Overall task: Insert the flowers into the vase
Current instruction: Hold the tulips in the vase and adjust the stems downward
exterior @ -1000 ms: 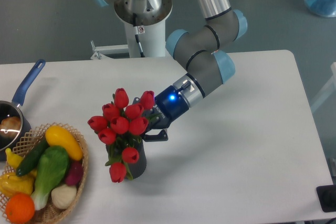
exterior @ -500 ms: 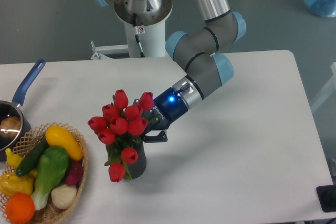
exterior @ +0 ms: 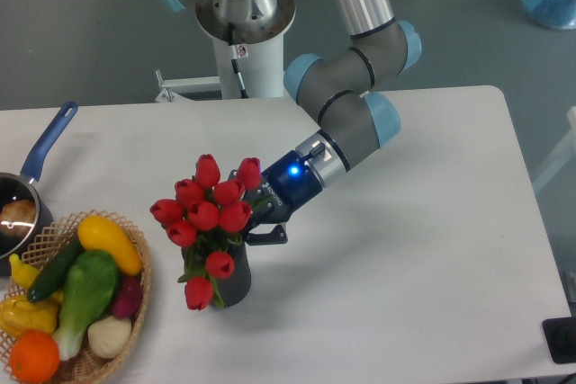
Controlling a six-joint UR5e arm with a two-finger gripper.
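The flowers (exterior: 209,213), a bunch of red tulip buds with green stems and leaves, stand with their stems in the small dark grey vase (exterior: 236,283) near the table's front left. Some buds droop over the vase's left side and hide its mouth. My gripper (exterior: 247,215) reaches in from the right, just above the vase. It seems closed on the stems behind the buds. One dark finger (exterior: 267,236) shows below the bunch; the other is hidden by the tulips.
A wicker basket (exterior: 139,299) of colourful vegetables and fruit sits left of the vase. A blue-handled saucepan (exterior: 40,155) is at the left edge. The arm's white base (exterior: 243,60) stands at the back of the table.
The gripper and the bunch have shifted very slightly down and to the left. The vase has not moved.
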